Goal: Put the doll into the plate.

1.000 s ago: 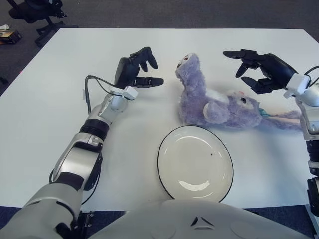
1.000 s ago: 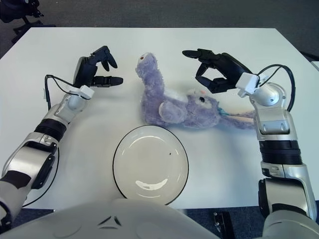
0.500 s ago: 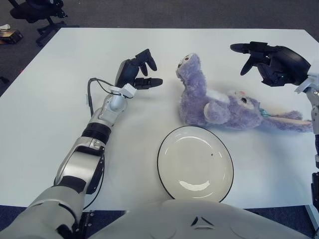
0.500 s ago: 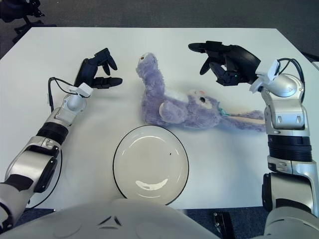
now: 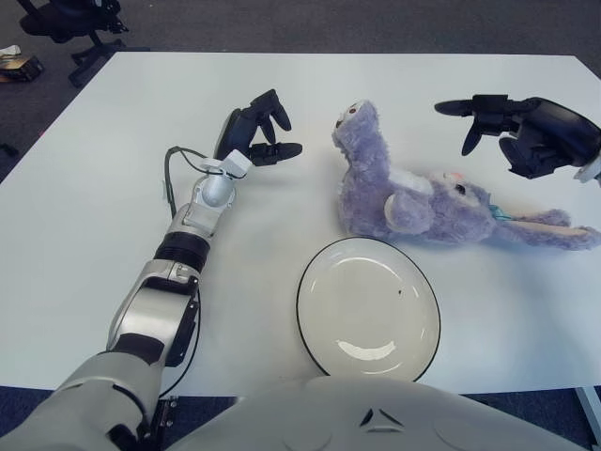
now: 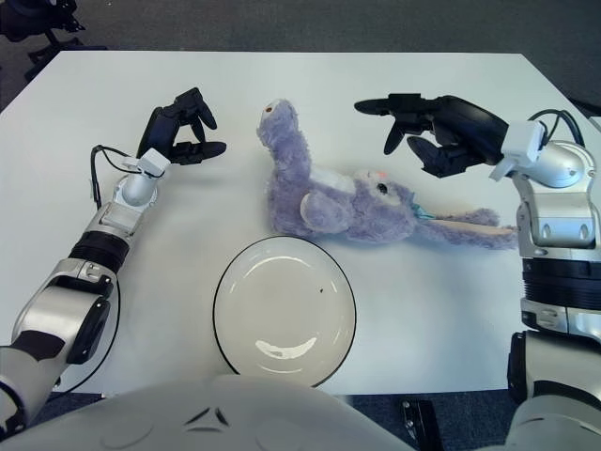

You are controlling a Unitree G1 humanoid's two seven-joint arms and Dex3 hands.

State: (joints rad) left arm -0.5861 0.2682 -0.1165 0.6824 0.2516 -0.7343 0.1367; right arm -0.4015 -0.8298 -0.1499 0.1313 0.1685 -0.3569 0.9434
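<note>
A purple plush doll lies on its side on the white table, one limb raised toward the back, long ears trailing to the right. In front of it sits a white plate with a black rim, nothing in it. My left hand hovers to the left of the doll, fingers barely spread, holding nothing. My right hand hangs above and right of the doll's head, fingers spread, apart from the plush.
The white table stretches wide on the left and behind the doll. A black office chair base stands on the dark floor beyond the far left corner. My own torso fills the bottom edge.
My right hand has lifted and drawn away to the right from the doll. My left hand shifted slightly back and left. The doll and plate stayed put.
</note>
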